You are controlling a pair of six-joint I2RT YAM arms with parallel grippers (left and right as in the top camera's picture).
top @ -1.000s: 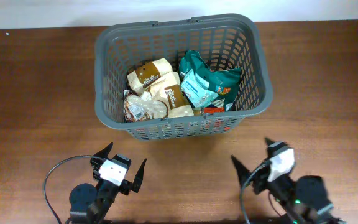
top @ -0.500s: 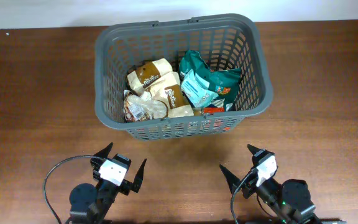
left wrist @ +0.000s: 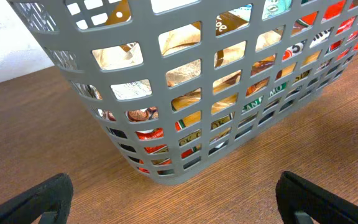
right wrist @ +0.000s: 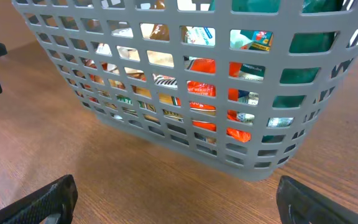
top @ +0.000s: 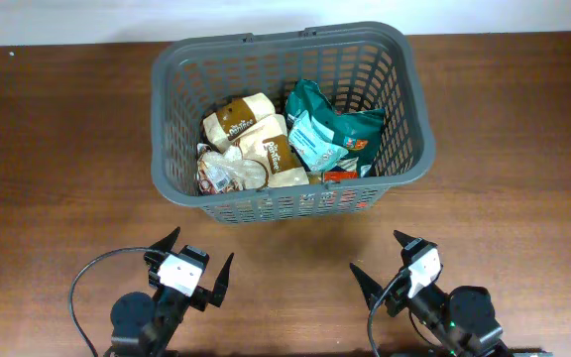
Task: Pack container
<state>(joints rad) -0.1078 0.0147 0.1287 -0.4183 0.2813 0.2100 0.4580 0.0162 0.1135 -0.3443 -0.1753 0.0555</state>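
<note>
The dark grey slotted basket (top: 163, 119) stands at the back middle of the wooden table. It holds two cream-and-brown packets (top: 238, 117), a teal bag (top: 350, 123), a light blue packet (top: 312, 141) and a small wrapped packet (top: 222, 173). Both wrist views show its lattice side close ahead, in the left wrist view (left wrist: 166, 68) and the right wrist view (right wrist: 166, 25). My left gripper (top: 192, 258) is open and empty near the front edge, left of centre. My right gripper (top: 385, 260) is open and empty at the front right.
Bare wooden table (top: 57, 159) lies to the left and right of the basket and between it and the grippers. Black cables (top: 79, 288) loop by each arm's base. A pale wall runs along the far edge.
The right arm drew back and left towards the front edge a second ago, then held still. The left arm and the basket have not moved.
</note>
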